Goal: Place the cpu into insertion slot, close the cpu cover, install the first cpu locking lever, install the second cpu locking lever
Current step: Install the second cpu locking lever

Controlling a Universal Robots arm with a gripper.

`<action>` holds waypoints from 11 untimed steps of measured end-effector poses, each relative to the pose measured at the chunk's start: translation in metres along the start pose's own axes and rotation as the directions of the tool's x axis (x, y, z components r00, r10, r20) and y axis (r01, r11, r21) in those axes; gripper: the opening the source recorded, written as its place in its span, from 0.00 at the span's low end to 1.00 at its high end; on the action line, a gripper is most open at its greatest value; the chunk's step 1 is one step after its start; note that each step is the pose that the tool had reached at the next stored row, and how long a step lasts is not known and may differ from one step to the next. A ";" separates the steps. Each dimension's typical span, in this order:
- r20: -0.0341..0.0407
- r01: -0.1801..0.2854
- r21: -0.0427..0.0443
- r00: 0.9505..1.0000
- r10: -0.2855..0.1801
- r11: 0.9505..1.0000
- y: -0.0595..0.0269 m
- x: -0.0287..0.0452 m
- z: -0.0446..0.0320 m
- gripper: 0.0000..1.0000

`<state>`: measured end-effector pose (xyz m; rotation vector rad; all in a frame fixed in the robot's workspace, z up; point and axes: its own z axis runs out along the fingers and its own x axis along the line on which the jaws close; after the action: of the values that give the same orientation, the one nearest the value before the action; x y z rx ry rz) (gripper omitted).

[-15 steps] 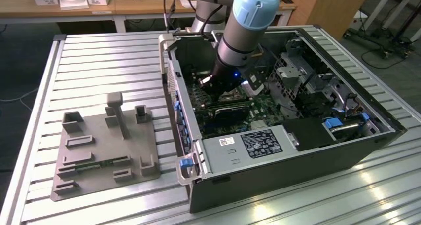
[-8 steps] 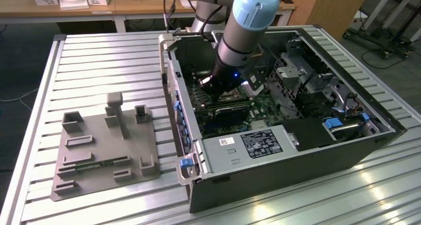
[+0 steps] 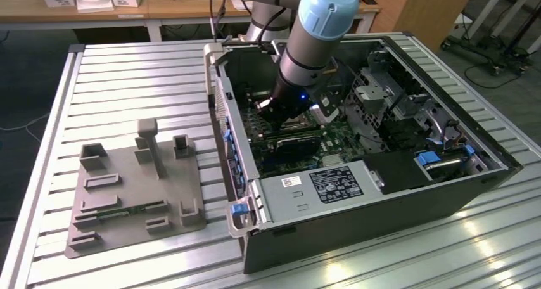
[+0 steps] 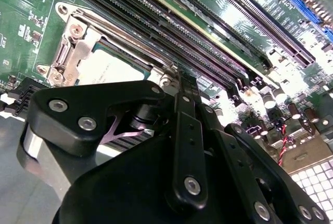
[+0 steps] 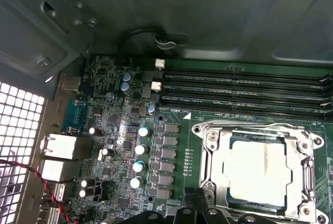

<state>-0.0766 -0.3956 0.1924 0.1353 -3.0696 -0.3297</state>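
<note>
Ribbed metal tabletop [image 3: 127, 73] stretches across the workspace, and on it sits the big open computer case [image 3: 355, 194], lying on its side with the green motherboard [image 3: 338, 143] facing up; toward the exterior view's left rests a grey fixture tray [image 3: 131, 194], well apart from the action. Down into the case plunges the robot arm [image 3: 317, 29], pale blue joint up top, wrist angled steeply toward the board, its end lost among the components near the case's inner wall. Now the socket: in the first wrist view the insertion slot [image 5: 208, 154] sits beside the long memory slots [image 5: 244, 94], which run parallel to its one edge, and the cpu [image 5: 260, 169] is already seated in it, pale top showing. Over it lies the cpu cover [image 5: 296, 146], and it looks closed down flat around the chip, framing it. From the second wrist view the gripper [image 4: 184, 86] is poised just beside the socket's edge, right at the corner between the chip [image 4: 112, 68] and the memory slots, so the socket lies directly ahead of and below the fingertips. Fingers [image 4: 179, 109] pressed together, slim and pinched to a point, nothing held between them. A lever wire is hard to pick out here, so whether either is latched I can't tell.
</note>
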 end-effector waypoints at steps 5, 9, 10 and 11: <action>-0.002 -0.002 0.025 1.000 0.002 1.000 0.0002 0.0000 -0.0007 0.10; -0.003 -0.002 0.042 1.000 0.002 0.999 0.0005 0.0000 -0.0012 0.10; -0.003 -0.002 0.042 1.000 0.002 0.999 0.0009 0.0000 -0.0016 0.10; -0.003 -0.002 0.042 1.000 0.003 0.999 0.0013 0.0000 -0.0024 0.10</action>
<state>-0.0766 -0.3948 0.1951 0.1336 -3.0742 -0.2650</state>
